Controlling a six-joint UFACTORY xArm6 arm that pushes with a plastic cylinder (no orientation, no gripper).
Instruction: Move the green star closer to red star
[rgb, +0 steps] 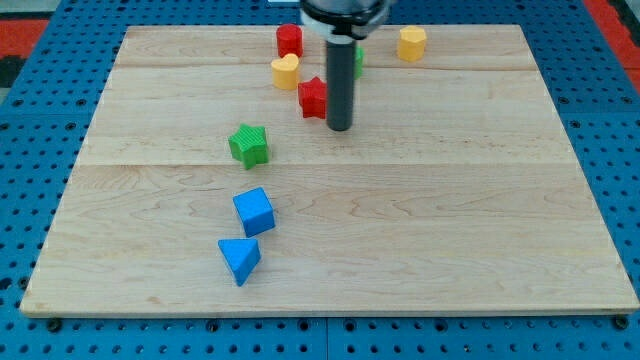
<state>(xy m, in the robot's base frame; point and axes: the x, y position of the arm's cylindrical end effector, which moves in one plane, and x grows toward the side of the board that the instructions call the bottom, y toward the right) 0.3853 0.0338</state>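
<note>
1. Green star: sat on the pale wooden worktop, down-left of the red star, apart from it. Likely light, rigid, slides easily; best pushed on its lower-left flank.
2. My tip: stood just right of the red star (no gripper fitted, nothing held).
3. Others: red cylinder, yellow heart, yellow block, blue cube, blue wedge.

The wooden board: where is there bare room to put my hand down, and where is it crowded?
The board is bare across its right half and along the bottom, right of the blue cube and blue triangle. It is crowded at the top middle: red cylinder, yellow heart, red star, my tip, a partly hidden green block. The green star sits below-left.
</note>
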